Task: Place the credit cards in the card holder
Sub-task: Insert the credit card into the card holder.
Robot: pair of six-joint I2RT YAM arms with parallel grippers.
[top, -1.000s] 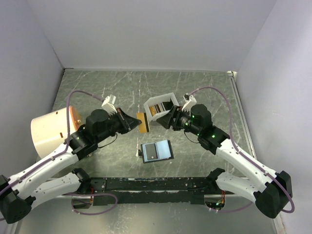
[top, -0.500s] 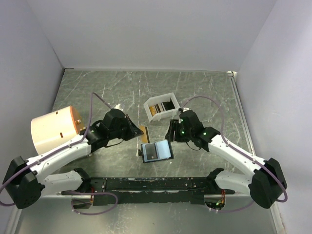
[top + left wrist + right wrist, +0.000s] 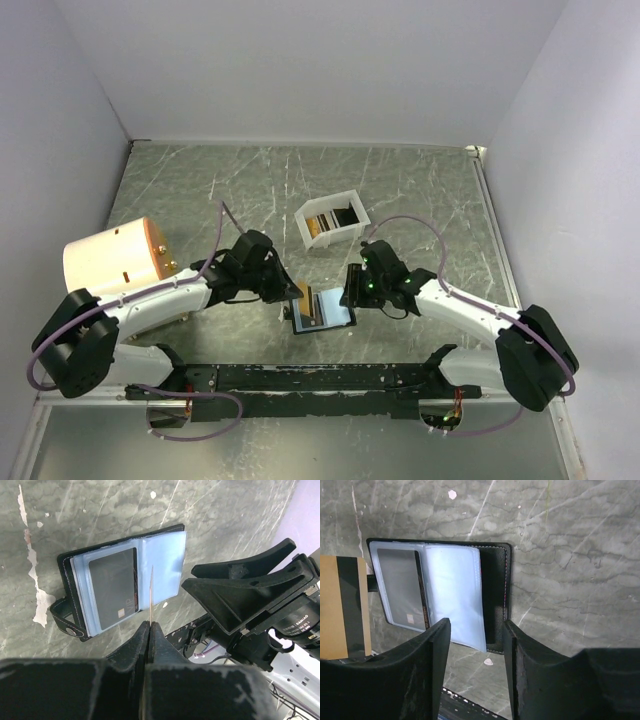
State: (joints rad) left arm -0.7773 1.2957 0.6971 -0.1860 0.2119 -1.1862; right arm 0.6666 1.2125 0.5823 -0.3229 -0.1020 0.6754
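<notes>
- Where both arms reach inward, we see the grey-green marbled table (image 3: 420, 190) beneath everything;
- at its left side stands a big cream cylindrical container (image 3: 105, 265), well apart from the rest;
- toward the back sits a white rectangular plastic box (image 3: 312, 212), open on top; inside it stand the spare gold-tan and dark cards (image 3: 330, 220);
- the left gripper (image 3: 150, 625) is clamped on a thin gold-tan card with a dark stripe (image 3: 342, 607); from its own wrist we see that card edge-on and upright; from above it hangs at the holder's left edge, and we cannot tell whether the two touch;
- the right gripper (image 3: 476, 625) has its jaws parted with nothing clasped; it hangs over the holder's right half, and contact is unclear to us;
- the black bi-fold card holder (image 3: 335, 312) lies open near the front middle of the table, between the two grippers, with its pale blue clear sleeves facing up;
- one dark card (image 3: 114, 587) sits inside the holder's left sleeve.
</notes>
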